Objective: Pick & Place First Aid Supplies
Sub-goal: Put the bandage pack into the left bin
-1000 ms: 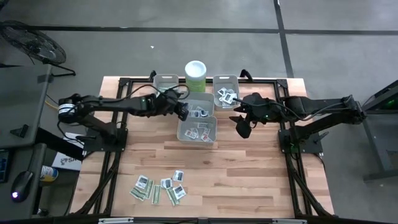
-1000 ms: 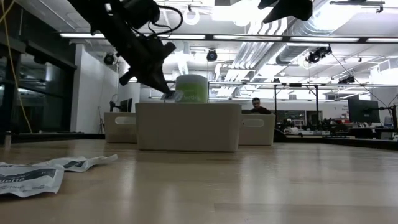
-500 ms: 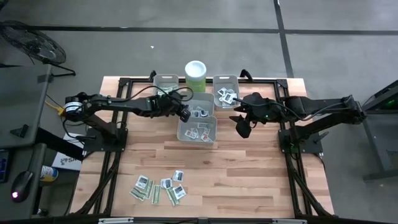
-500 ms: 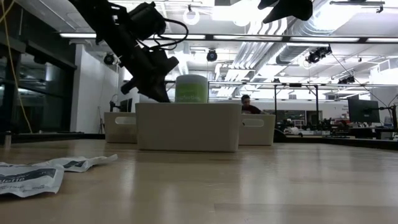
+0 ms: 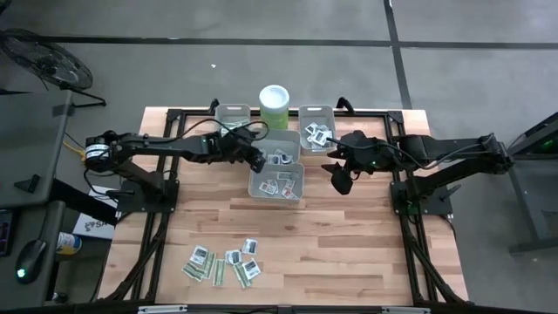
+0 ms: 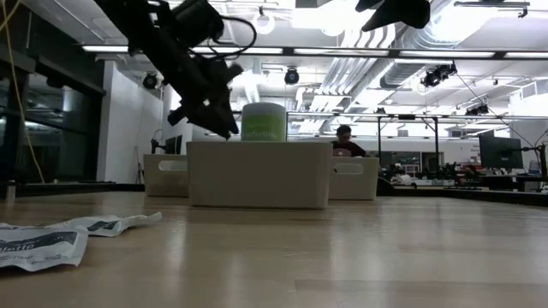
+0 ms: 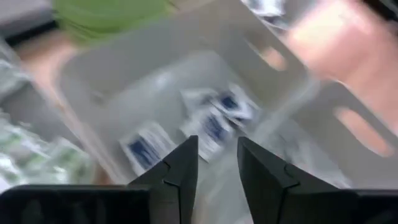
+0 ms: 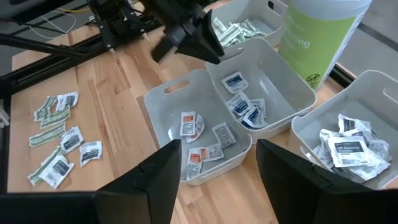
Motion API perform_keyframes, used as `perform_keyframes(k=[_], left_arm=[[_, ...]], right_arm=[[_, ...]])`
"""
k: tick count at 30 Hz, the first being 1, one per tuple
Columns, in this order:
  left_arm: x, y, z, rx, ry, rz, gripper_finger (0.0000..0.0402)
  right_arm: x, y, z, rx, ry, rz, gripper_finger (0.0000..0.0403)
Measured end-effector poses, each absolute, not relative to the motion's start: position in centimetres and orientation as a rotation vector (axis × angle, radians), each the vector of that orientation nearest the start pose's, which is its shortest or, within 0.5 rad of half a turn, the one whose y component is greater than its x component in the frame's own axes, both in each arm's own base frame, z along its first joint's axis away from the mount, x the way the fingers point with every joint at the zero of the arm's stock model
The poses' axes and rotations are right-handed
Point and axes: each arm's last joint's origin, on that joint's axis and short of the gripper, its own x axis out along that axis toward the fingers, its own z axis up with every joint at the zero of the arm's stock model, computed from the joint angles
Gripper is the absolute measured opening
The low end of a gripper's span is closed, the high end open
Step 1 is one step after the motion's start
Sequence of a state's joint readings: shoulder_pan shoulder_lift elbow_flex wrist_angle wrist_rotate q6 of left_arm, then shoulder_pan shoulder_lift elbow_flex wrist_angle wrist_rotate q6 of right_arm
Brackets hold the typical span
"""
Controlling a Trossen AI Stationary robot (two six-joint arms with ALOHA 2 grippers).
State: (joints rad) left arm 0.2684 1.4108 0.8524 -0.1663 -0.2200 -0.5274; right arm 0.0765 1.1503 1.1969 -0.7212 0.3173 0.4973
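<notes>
The left gripper hangs above the left edge of a grey bin that stands in the middle of the far half of the table. Its two fingers are a little apart, with a narrow gap between them, and nothing is held there. Under it, inside this bin, lie some small white square packets with blue print. Just in front of this bin, on the near side, stands a second grey bin touching it; it holds square packets with red and dark print. On the far left is a third bin with narrow green-white strips, and on the far right a fourth bin is filled with white square packets with dark print. A tall pale green canister with a white lid stands between these two far bins. The right gripper waits in the air to the right of the middle bins; its fingers stand half open and empty. Near the front edge of the table, on the left side, a loose group of packets lies on the wood, strips and squares together, well apart from the bins. In the low view a person shows far behind the table.
</notes>
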Motion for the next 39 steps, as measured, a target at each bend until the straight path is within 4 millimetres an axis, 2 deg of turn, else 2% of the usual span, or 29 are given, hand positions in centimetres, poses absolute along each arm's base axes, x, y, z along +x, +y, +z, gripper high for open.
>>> perform_keyframes(k=[6,11,17,22,26,34,39], left_arm=[[25.5,6.4,23.5,-0.603,0.742,0.402,0.0110],[23.0,3.1,23.9,-0.628,0.971,0.179,0.0110],[21.4,-1.3,23.6,-0.602,1.196,-0.065,0.0110],[21.3,-4.8,23.4,-0.457,1.228,-0.232,0.0110],[21.2,-6.8,23.1,-0.358,1.230,-0.289,0.0117],[21.5,-9.2,22.0,-0.300,1.275,-0.354,0.0197],[22.3,-10.6,20.5,-0.303,1.320,-0.421,0.0215]], right_arm=[[22.9,1.0,35.6,0.347,0.602,-0.351,0.0200],[22.9,1.0,35.6,0.309,0.609,-0.335,0.0201],[22.9,1.0,35.6,0.268,0.617,-0.317,0.0200],[22.9,1.1,35.6,0.254,0.627,-0.285,0.0200],[22.9,1.1,35.6,0.241,0.633,-0.263,0.0201],[22.9,1.2,35.6,0.241,0.631,-0.258,0.0200],[22.9,1.2,35.6,0.244,0.629,-0.249,0.0200]])
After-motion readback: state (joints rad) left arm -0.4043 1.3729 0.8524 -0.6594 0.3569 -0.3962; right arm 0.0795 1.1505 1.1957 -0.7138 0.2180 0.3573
